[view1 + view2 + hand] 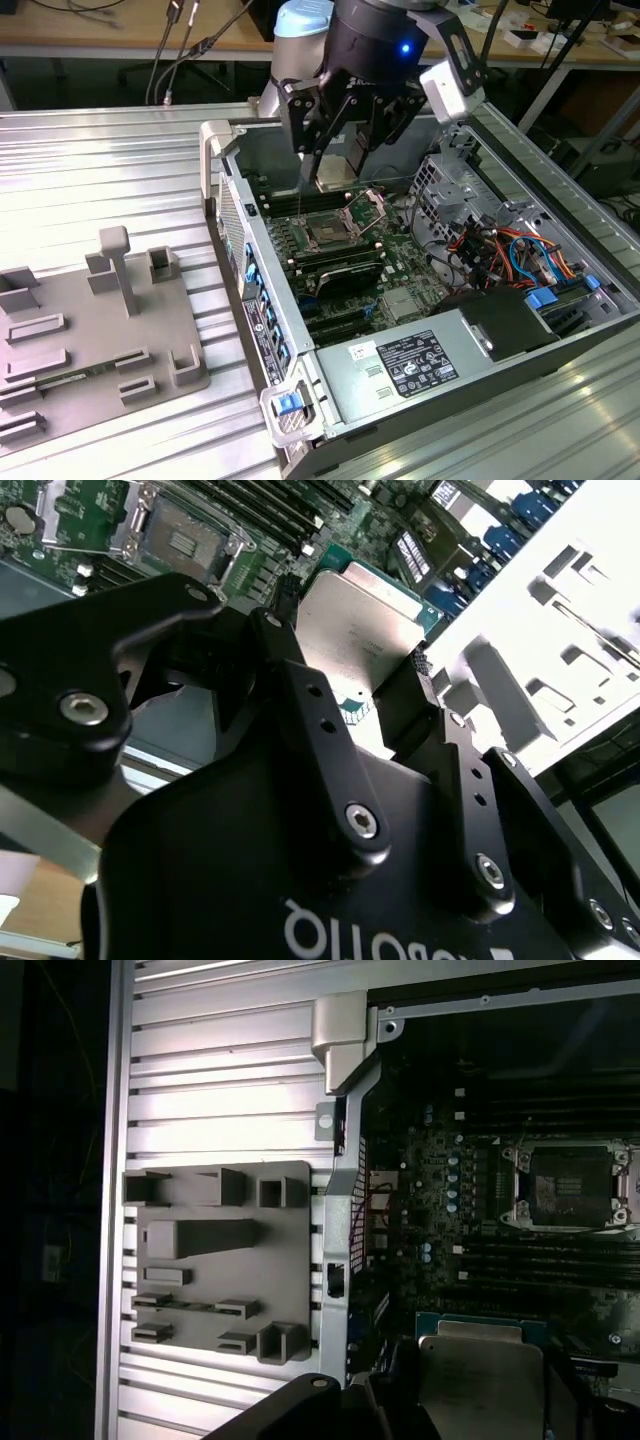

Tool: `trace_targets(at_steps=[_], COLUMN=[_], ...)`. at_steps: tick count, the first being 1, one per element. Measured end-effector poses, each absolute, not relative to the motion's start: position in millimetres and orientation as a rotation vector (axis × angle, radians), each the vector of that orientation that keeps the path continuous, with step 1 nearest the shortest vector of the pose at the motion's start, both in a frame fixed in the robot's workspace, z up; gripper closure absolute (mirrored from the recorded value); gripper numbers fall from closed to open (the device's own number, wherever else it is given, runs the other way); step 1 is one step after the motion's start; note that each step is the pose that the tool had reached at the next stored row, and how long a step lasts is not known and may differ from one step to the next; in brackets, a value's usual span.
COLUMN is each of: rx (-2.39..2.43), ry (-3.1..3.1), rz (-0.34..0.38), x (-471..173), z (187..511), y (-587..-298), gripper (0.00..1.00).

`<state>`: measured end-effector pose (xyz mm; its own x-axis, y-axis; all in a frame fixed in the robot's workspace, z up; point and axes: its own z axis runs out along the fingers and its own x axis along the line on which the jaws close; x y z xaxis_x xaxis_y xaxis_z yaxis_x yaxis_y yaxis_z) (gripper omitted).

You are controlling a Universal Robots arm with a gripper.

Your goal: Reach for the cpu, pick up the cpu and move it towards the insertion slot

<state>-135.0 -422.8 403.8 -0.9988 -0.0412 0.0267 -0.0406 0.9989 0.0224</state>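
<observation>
My gripper (335,162) hangs over the open computer case, shut on the cpu (334,178), a small flat square chip with a pale metal top. In the second wrist view the cpu (365,630) sits between the two black fingers (300,695), held by its edges. The insertion slot (330,233) lies on the green board just below and in front of the gripper, its dark centre bare and its metal bracket (366,206) raised. Both wrist views show the insertion slot (178,535) (571,1186) a short way off from the held cpu (480,1370).
A grey fixture tray (100,320) lies on the ribbed metal table at the exterior view's left. The case wall (240,230) with its handle stands between the tray and the board. Long black memory slots (340,272), a power supply (410,365) and coloured cables (500,250) surround the socket.
</observation>
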Motion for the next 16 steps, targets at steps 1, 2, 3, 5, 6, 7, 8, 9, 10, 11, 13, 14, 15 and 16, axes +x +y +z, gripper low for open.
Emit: trace_targets(at_steps=[1,2,3,5,6,7,8,9,10,11,13,14,15,16], rx=[0.064,0.064,0.064,0.064,0.064,0.064,0.064,0.064,0.064,0.064,0.063,0.063,0.063,0.063], ry=[-3.114,-3.114,-3.114,-3.115,-3.116,-3.116,-3.116,-3.116,-3.116,-3.116,-3.116,-3.116,-3.116,-3.116], rz=[-0.034,-0.034,-0.034,-0.034,-0.034,-0.034,-0.034,-0.034,-0.034,-0.034,-0.034,-0.034,-0.034,-0.034], x=[-129,-123,-119,-113,-110,-107,-105,-101,-100,-98,-95,-93,-92,-90], z=[404,404,403,402,402,402,401,401,400,400,399,399,398,398], y=[-423,-422,-421,-420,-419,-417,-415,-412,-410,-408,-406,-404,-402,-399], gripper=[0.45,0.45,0.45,0.45,0.45,0.45,0.45,0.45,0.45,0.45,0.45,0.45,0.45,0.45])
